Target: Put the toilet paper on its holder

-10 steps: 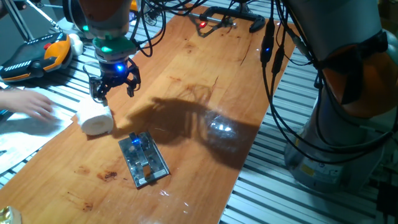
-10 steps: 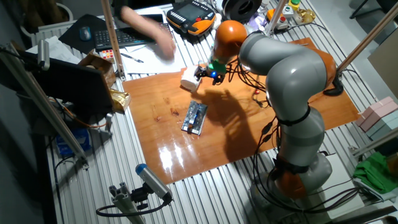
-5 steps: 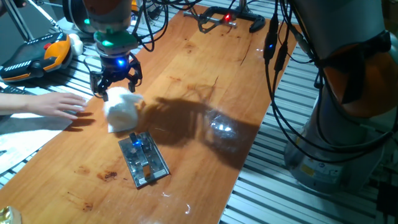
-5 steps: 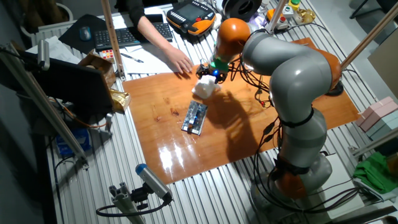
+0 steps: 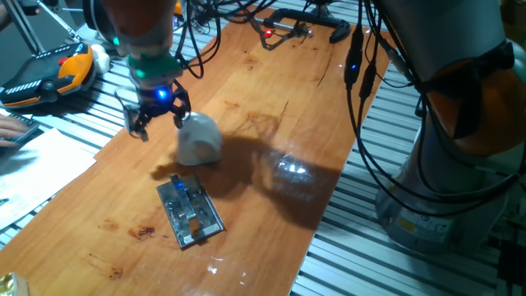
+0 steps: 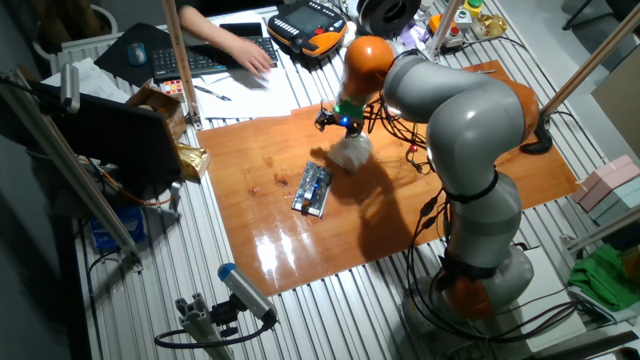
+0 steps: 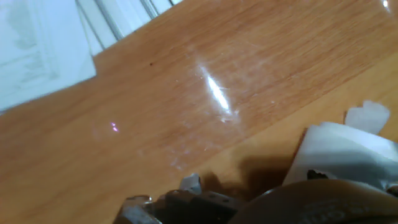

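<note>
The toilet paper (image 5: 200,140) is a white roll lying on the wooden table, just right of my gripper (image 5: 156,116). The gripper hangs low over the table with its fingers spread, open and empty, not touching the roll. In the other fixed view the roll (image 6: 350,152) lies below and right of the gripper (image 6: 335,120). The hand view shows the roll (image 7: 348,152) at lower right with a loose torn end (image 7: 368,116). The holder (image 5: 191,211), a shiny grey plate with a central bar, lies flat nearer the front edge; it also shows in the other fixed view (image 6: 314,189).
White paper sheets (image 5: 33,173) lie at the table's left edge, with a person's hand (image 5: 12,127) beside them. An orange teach pendant (image 5: 49,70) sits at the far left. A clamp (image 5: 296,20) and cables stand at the back. The arm's base (image 6: 480,280) is at the right.
The roll has moved from left of the gripper to its right, toward the table's middle. The person's hand has pulled back off the table. The gripper shifted slightly right.
</note>
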You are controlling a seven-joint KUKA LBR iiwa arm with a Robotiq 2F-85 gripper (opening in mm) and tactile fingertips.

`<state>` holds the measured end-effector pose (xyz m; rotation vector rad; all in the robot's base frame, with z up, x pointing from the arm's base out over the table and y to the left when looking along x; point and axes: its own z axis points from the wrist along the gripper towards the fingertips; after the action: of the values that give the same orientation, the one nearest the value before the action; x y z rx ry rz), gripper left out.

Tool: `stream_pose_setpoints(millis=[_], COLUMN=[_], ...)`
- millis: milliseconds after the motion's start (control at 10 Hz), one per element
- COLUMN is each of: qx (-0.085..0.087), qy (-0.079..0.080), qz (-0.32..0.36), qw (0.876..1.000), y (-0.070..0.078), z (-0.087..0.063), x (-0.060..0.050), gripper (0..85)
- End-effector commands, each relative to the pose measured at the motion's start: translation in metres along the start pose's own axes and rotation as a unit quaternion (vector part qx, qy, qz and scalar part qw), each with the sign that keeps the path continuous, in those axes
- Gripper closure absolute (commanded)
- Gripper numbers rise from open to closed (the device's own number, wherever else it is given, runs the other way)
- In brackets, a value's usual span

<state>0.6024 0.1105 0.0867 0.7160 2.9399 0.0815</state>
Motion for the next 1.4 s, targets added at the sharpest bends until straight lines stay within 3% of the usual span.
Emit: stream_pose_setpoints(millis=[0,100,300,400,500,800,1000,1300], qx=[-0.003,-0.009,-0.020,-0.013,0.010,0.032,0.048,0.056], qy=[0.001,0.013,0.050,0.050,0.048,0.081,0.078,0.077], qz=[-0.003,-0.007,0.034,0.045,0.033,0.002,-0.009,0.015], qw=[1.000,1.000,0.998,0.998,0.998,0.996,0.996,0.995], y=[-0.008,-0.014,-0.006,0.000,0.000,-0.030,-0.043,-0.067], z=[0.009,0.009,-0.009,-0.015,-0.025,-0.048,-0.044,-0.026], x=[0.004,0.009,0.014,0.017,0.018,0.008,0.009,0.013], gripper=[0.0,0.0,0.0,0.0,0.0,0.0,0.0,0.0])
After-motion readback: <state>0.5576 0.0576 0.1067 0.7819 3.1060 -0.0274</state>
